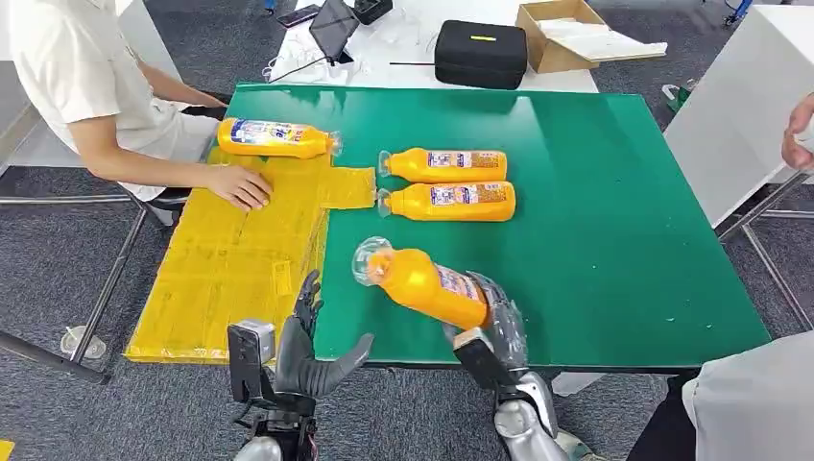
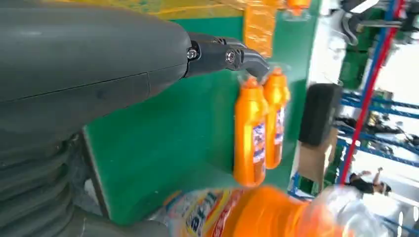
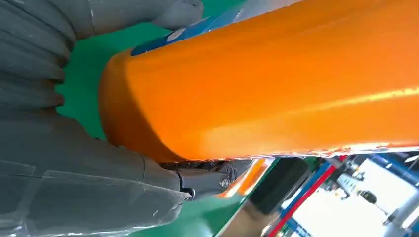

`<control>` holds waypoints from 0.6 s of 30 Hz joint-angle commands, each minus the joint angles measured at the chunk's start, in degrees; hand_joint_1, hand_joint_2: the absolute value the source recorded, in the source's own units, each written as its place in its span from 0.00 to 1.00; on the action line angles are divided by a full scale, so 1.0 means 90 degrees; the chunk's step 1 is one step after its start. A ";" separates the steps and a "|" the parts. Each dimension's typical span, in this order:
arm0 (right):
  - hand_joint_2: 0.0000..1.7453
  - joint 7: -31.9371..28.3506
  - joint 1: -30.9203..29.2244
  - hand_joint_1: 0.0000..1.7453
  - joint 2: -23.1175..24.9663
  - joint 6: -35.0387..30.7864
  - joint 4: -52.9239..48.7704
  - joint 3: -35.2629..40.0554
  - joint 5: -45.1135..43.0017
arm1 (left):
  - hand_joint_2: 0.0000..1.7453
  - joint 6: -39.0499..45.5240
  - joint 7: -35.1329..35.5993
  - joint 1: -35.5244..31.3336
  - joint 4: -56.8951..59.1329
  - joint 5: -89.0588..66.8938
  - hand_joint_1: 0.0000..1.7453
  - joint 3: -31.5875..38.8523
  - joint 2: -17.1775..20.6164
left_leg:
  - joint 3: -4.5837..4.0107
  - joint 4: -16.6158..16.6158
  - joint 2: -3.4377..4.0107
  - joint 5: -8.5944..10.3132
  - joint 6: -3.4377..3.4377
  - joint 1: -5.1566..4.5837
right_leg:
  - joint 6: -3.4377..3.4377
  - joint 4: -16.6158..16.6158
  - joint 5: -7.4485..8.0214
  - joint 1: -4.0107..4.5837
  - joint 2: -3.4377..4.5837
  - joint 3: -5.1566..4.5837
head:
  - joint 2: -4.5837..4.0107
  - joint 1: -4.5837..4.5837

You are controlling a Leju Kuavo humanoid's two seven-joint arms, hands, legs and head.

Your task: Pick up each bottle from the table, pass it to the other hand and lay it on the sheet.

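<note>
My right hand (image 1: 491, 322) is gripping an orange bottle (image 1: 422, 283) above the desk's (image 1: 614, 240) near edge; my left hand (image 1: 307, 351) is spreading empty.

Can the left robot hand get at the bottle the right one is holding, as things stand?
Probably yes. The left robot hand is open and empty at the table's near edge, and the held bottle points its cap end toward it. Nothing lies between; the right robot hand grips only the base end.
</note>
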 commanded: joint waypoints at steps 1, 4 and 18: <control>1.00 0.0037 -0.0825 1.00 0.0387 0.0069 0.0889 0.0900 -0.0209 | 1.00 -0.0361 0.0036 -0.0566 0.0376 0.0265 0.00 -0.0038 -0.0108 | 0.0007 -0.0001 0.0007 0.0000 -0.0002 0.0003 | -0.0006 -0.0002 0.0002 0.0003 0.0009 0.0004 | 0.0000 0.0000; 1.00 0.0052 -0.0970 1.00 0.0461 0.0062 0.1019 0.1030 -0.0281 | 1.00 -0.0711 0.0304 -0.0589 0.0252 0.0732 0.00 0.0010 -0.0138 | 0.0017 0.0001 0.0010 -0.0003 -0.0003 0.0003 | -0.0010 0.0001 -0.0001 0.0004 0.0013 0.0012 | 0.0000 0.0000; 1.00 -0.0143 -0.1198 1.00 0.0733 0.0059 0.1479 0.1604 -0.0481 | 1.00 -0.0916 0.0368 -0.0866 0.0084 0.1788 0.00 0.0086 -0.0303 | 0.0007 -0.0001 0.0000 0.0002 -0.0002 0.0001 | -0.0007 0.0002 -0.0001 0.0001 0.0003 0.0006 | 0.0000 0.0000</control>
